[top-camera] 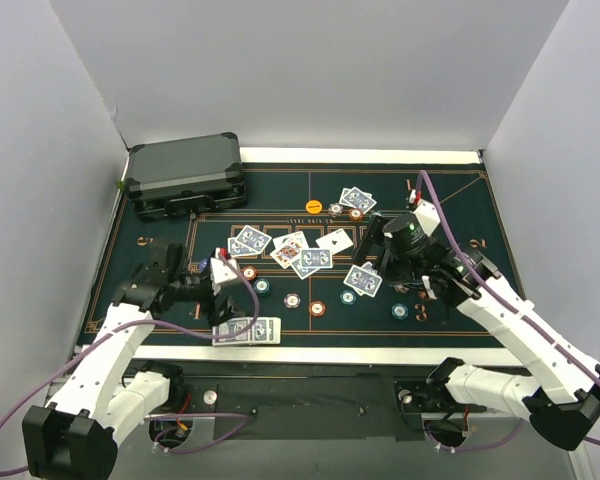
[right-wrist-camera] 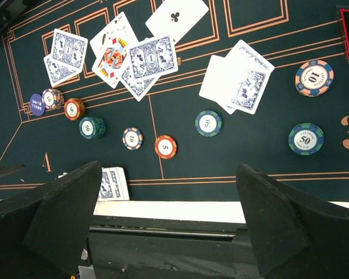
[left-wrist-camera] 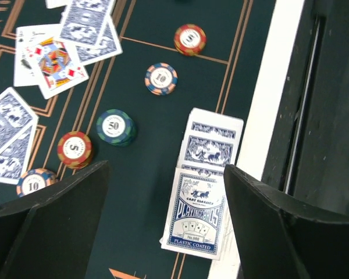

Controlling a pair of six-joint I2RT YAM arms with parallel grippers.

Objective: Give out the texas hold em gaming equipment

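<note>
My left gripper (left-wrist-camera: 166, 174) is open, jaws wide apart and holding nothing. Below the gap, nearer my right-hand finger, the deck of cards (left-wrist-camera: 200, 215) lies blue back up on the dark mat (left-wrist-camera: 145, 192), slightly fanned, at the mat's near border. Past it sit a teal chip (left-wrist-camera: 115, 127), a red chip (left-wrist-camera: 74, 148) and an orange chip (left-wrist-camera: 161, 78), each apart from the deck. My right gripper (right-wrist-camera: 168, 174) also gapes wide over the mat, empty. Ahead of it lie a second teal chip (right-wrist-camera: 209, 122) and a pair of overlapping cards (right-wrist-camera: 238, 78). More cards are scattered mid-mat, some face up (right-wrist-camera: 110, 58). The grey case (top-camera: 185, 175) rests shut at the far left corner.
</note>
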